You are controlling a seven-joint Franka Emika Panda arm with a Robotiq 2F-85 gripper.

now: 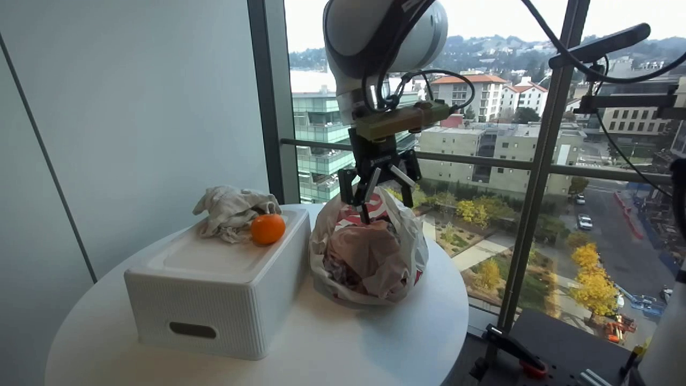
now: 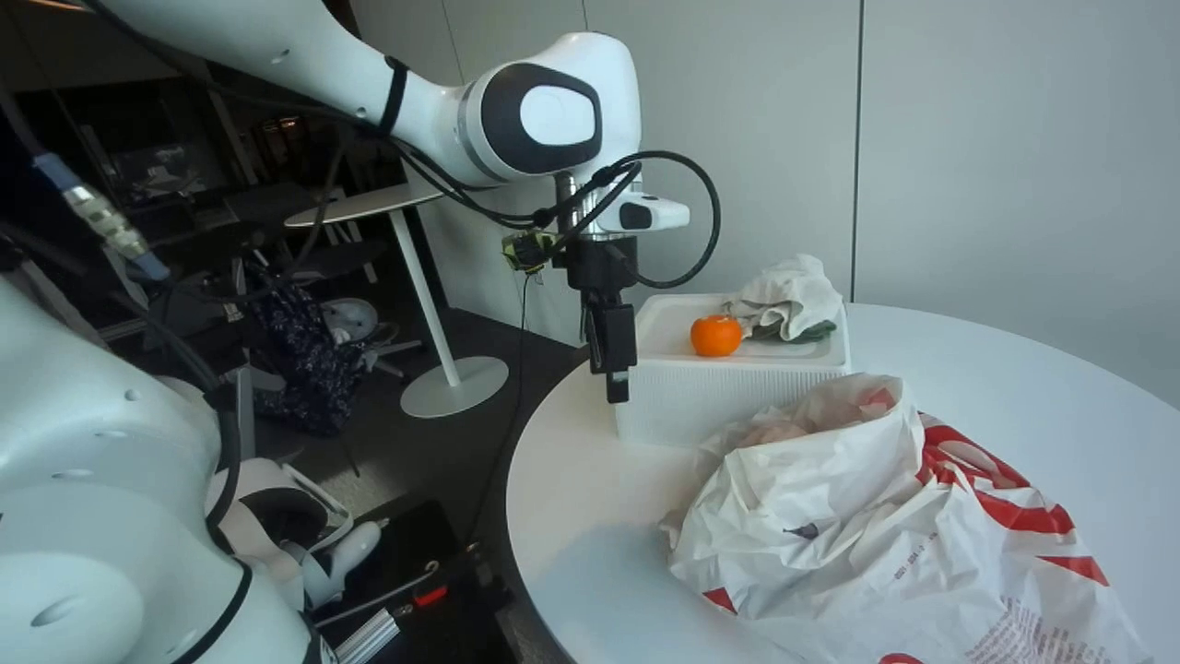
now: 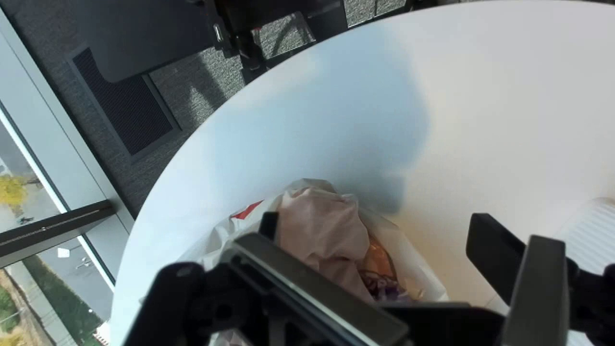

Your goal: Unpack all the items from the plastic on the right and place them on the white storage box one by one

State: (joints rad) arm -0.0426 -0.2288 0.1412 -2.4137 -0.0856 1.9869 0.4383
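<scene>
The white plastic bag with red print (image 1: 418, 252) lies on the table, its mouth open; it also shows in an exterior view (image 2: 830, 498) and the wrist view (image 3: 418, 264). A pinkish crumpled item (image 1: 370, 244) fills its mouth. The wrist view shows an orange item (image 3: 378, 259) and a purple patterned item (image 3: 384, 286) inside. The white storage box (image 1: 198, 311) bears an orange fruit (image 1: 267, 229) and a crumpled pale cloth (image 1: 230, 209). My gripper (image 1: 387, 208) is open and empty, above table height near the bag; an exterior view (image 2: 616, 387) shows it beside the bag, apart from it.
The round white table (image 1: 353, 348) bears the box and bag. The box (image 2: 673, 406) stands close beside the bag. Something dark green (image 2: 811, 332) shows under the cloth. Windows and a wall border the table. A dark stand (image 1: 568, 354) is beside it.
</scene>
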